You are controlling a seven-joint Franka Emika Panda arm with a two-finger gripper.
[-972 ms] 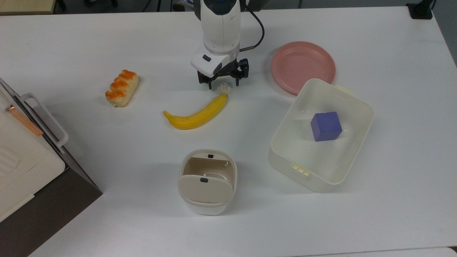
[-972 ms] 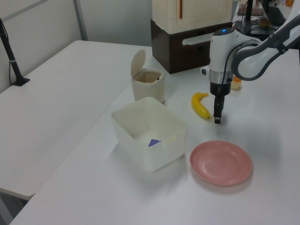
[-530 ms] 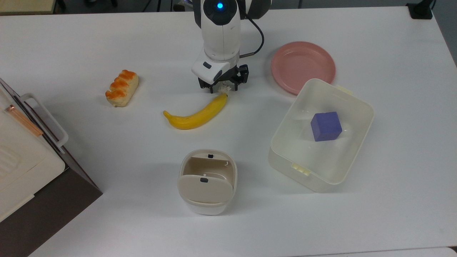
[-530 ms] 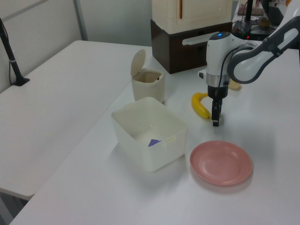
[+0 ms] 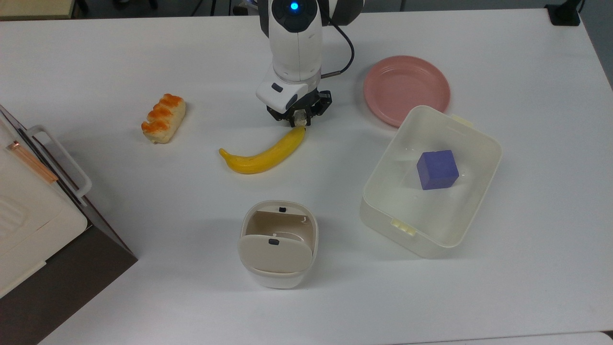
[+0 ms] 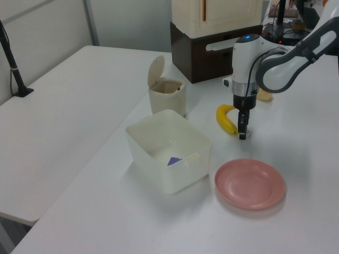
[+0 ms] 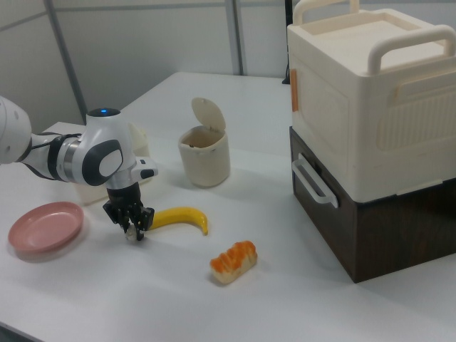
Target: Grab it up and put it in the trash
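Note:
The crumpled white paper wad lies on the table just past the banana's tip, pinched between my gripper's fingers. My gripper points straight down at table height and is shut on the wad; it also shows in the left view and the right view, where a bit of white wad peeks out below the fingertips. The trash is a small cream bin nearer the top view's bottom edge, with its beige swing lid tipped open.
A banana lies between the gripper and the bin. A bread roll sits at the top view's left, a pink plate at its right. A cream tub holds a purple cube. A cream box on a brown cabinet fills the lower left.
The gripper's fingers stood wide apart around the wad a second ago; they have closed in on it and now pinch it. The arm has shifted only slightly.

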